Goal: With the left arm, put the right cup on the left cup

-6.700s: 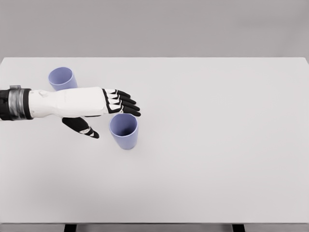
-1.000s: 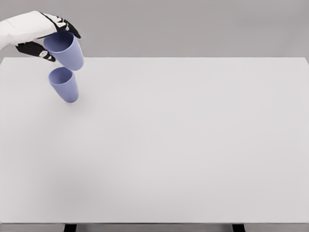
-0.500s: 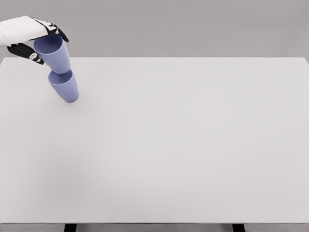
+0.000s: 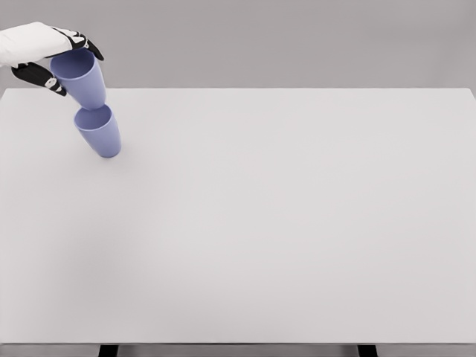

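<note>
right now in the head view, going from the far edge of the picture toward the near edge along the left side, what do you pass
left hand gripping the held cup → standing cup directly beneath it on the table → bare white table down to its near edge.

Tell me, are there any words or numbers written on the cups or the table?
None: no words, numbers or signs show anywhere. The held cup in the left hand is plain purple, the standing cup below it is plain purple too, and the table is bare white.
</note>
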Controlling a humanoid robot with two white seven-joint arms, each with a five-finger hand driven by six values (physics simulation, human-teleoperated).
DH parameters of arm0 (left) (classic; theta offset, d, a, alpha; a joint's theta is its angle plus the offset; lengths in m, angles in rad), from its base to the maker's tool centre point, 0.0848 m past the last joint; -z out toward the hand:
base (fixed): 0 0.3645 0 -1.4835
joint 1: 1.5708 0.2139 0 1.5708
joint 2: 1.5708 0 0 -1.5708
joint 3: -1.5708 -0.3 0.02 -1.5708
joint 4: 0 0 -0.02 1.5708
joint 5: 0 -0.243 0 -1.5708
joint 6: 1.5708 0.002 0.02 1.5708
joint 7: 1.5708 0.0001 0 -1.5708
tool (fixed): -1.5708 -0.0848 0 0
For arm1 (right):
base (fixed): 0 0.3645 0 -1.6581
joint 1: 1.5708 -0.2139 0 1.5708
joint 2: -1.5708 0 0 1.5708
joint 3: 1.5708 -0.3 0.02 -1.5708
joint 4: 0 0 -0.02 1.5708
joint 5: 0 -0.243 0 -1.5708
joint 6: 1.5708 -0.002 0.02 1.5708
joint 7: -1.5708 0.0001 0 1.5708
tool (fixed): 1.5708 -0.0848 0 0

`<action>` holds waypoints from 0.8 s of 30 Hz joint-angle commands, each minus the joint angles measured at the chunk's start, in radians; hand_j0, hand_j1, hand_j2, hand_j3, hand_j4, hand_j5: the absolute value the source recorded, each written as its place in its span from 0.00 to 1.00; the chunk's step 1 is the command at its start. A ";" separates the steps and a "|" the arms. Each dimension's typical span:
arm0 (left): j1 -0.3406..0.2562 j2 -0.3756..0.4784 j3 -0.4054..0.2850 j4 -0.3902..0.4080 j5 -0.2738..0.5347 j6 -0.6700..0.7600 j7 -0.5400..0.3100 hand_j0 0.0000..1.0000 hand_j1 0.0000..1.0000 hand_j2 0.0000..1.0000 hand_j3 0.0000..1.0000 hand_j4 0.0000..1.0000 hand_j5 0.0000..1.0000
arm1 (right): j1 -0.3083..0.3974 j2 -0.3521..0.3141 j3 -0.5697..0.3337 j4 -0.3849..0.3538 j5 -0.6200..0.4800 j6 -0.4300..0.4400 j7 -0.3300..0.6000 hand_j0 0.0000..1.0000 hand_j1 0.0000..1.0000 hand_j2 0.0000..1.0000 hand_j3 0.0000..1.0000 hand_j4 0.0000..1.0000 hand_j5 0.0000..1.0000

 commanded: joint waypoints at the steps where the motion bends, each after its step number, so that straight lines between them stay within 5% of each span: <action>1: 0.000 0.003 0.005 -0.004 0.008 0.001 0.000 0.63 0.63 0.63 0.63 0.63 0.63 | 0.000 0.000 0.000 0.000 0.002 -0.001 0.000 1.00 1.00 1.00 1.00 1.00 1.00; 17: -0.014 0.098 0.000 -0.145 0.049 0.001 -0.003 0.63 0.63 0.63 0.63 0.63 0.63 | 0.000 0.000 0.000 0.000 0.002 -0.001 0.000 1.00 1.00 1.00 1.00 1.00 1.00; 24: -0.011 0.095 -0.006 -0.139 0.051 0.001 -0.004 0.63 0.63 0.63 0.63 0.63 0.63 | 0.002 0.000 0.000 0.000 0.002 -0.001 0.000 1.00 1.00 1.00 1.00 1.00 1.00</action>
